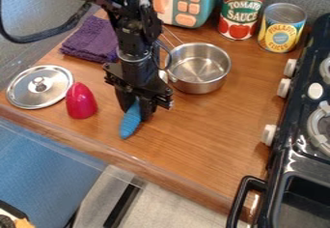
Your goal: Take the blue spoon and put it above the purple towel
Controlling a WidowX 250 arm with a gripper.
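Note:
The black gripper [136, 107] hangs low over the wooden counter, left of centre. It is shut on the blue spoon [130, 121], whose ribbed blue part sticks out below the fingers towards the counter's front edge. The rest of the spoon is hidden by the gripper. The folded purple towel [91, 39] lies at the back left of the counter, up and to the left of the gripper, partly behind the arm.
A metal pot [199, 68] stands right of the gripper. To its left are a red-pink object [81, 101] and a metal lid [32, 88]. Two cans [241, 10] and a toy microwave [207, 2] stand behind; a black stove [303, 147] is at right.

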